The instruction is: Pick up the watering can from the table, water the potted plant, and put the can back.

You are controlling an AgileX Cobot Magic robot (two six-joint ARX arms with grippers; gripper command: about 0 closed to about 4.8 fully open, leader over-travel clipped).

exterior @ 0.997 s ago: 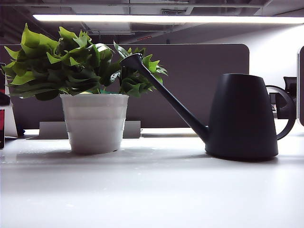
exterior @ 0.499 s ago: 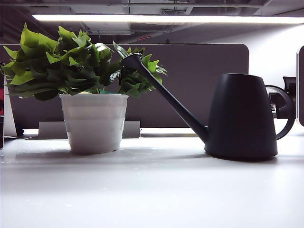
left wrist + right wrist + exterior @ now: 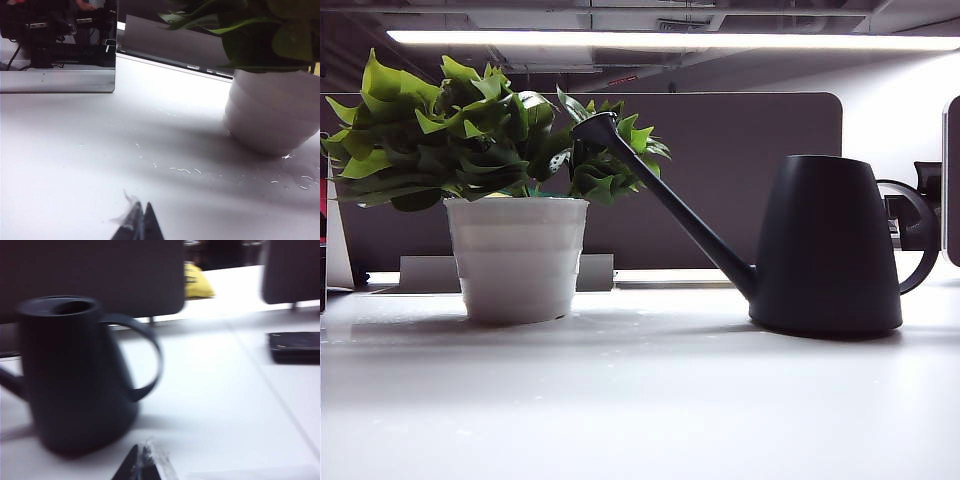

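So far nothing of the job shows as done, or else all of it is; the pictures alone cannot say which. The can (image 3: 825,245) stands upright on the table (image 3: 640,400), well to the right of the plant (image 3: 510,180), its spout tip reaching up among the leaves and its loop handle pointing away from the pot. No gripper is on it.

The left gripper (image 3: 139,222) sits low over the table, near the pot (image 3: 272,112), fingertips pressed together and empty. The right gripper (image 3: 142,462) is just short of the can (image 3: 75,375), on the handle (image 3: 150,360) side, jaws also closed and holding nothing; that view is blurred, so the gap to the can is hard to judge.

Judged as a start, everything remains: opening the right jaws, taking the handle, lifting, tipping over the plant, and setting the can back down.
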